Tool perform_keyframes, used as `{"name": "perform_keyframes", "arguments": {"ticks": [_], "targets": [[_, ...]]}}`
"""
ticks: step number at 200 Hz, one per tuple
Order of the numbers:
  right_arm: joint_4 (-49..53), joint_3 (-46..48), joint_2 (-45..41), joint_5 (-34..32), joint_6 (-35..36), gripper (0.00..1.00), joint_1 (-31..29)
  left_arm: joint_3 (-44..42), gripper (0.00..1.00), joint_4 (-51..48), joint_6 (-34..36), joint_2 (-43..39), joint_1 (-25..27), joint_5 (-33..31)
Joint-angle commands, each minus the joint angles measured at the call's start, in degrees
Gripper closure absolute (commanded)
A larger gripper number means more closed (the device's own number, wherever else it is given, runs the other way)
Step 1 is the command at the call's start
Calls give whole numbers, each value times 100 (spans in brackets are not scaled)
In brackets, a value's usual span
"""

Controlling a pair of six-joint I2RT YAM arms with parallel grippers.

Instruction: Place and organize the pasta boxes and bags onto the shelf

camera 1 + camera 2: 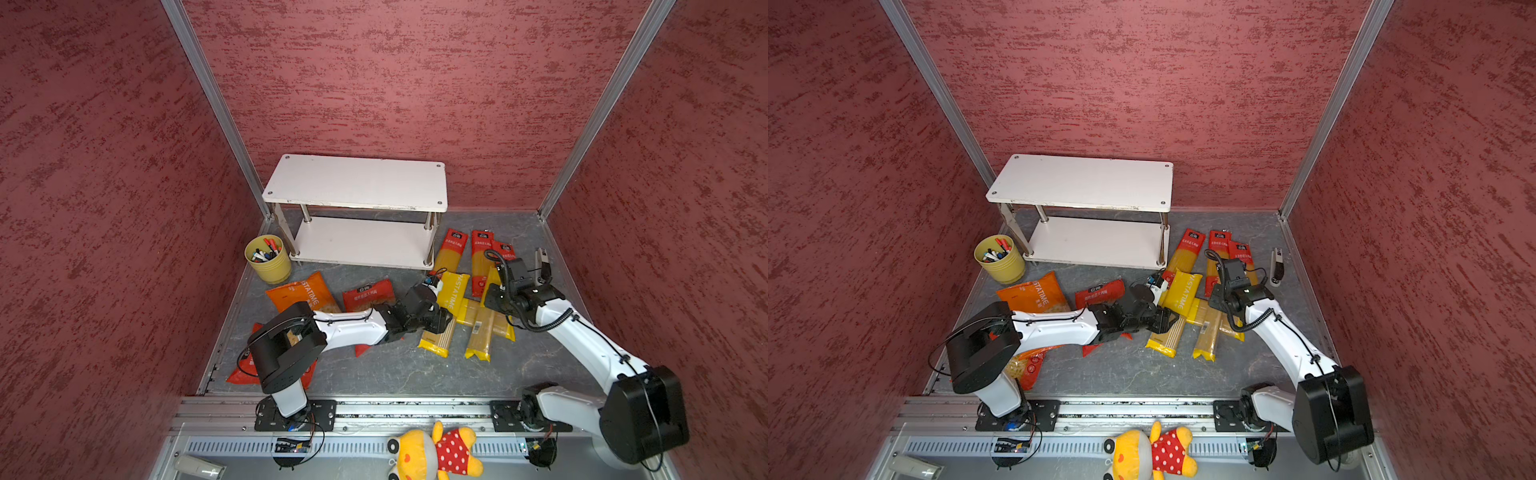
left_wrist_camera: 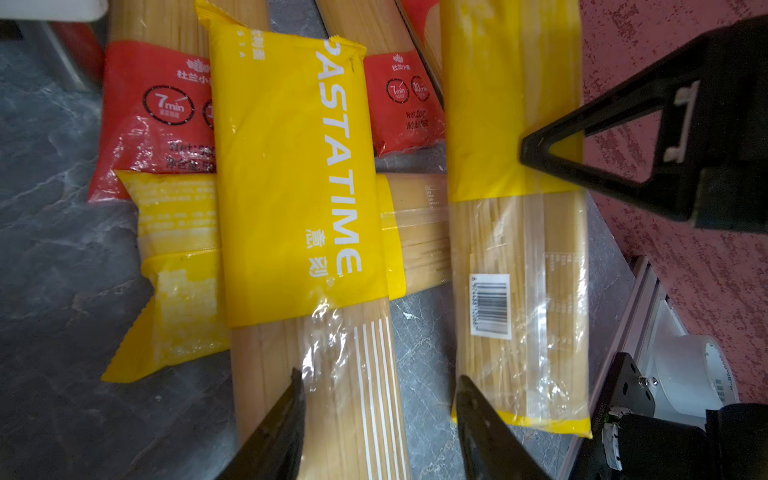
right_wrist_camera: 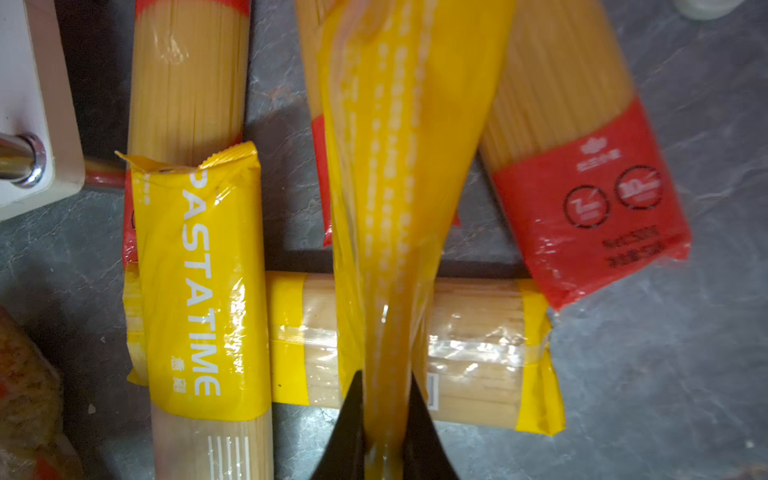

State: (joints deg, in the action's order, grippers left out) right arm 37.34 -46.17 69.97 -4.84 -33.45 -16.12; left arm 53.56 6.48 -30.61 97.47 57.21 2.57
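Observation:
The white two-tier shelf (image 1: 357, 183) stands at the back with both boards bare. Three yellow spaghetti packs lie crossed on the floor. My left gripper (image 2: 380, 415) is open, its fingers straddling the clear end of the PASTATIME pack (image 2: 291, 187), which also shows in a top view (image 1: 451, 293). My right gripper (image 3: 386, 415) is shut on the yellow end of the barcode pack (image 1: 480, 332), lifting that end over the crosswise pack (image 3: 478, 345). Red spaghetti packs (image 1: 453, 249) lie behind. A red short bag (image 1: 368, 293) and the orange macaroni bag (image 1: 299, 291) lie left.
A yellow pen cup (image 1: 268, 259) stands left of the shelf. A small white and black tool (image 1: 542, 262) lies by the right wall. A plush toy (image 1: 436, 453) sits in front of the arm rail. Another red bag (image 1: 241, 374) lies under the left arm.

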Motion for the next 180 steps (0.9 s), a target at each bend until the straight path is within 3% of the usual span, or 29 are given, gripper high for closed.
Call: {"name": "perform_keyframes", "arguments": {"ticks": [1,72,127,145,180], "targets": [[-634,3,-4,33,-401,87,-195,-73,42,52,29,-149,-18,-83],[-1342,317,167,675,-906,68,-488,-152,42,81,21,-209,-19,-111],[-2283,566,153,1857,-1272,50,-497,-234,43,117,6,-263,-57,-86],[-2481,555,115,2215,-1328,47,-482,-241,43,60,20,-303,-55,-116],[-2146,446,-151,2266,-1046,44,-299,-165,43,-85,83,-351,-11,-184]]}}
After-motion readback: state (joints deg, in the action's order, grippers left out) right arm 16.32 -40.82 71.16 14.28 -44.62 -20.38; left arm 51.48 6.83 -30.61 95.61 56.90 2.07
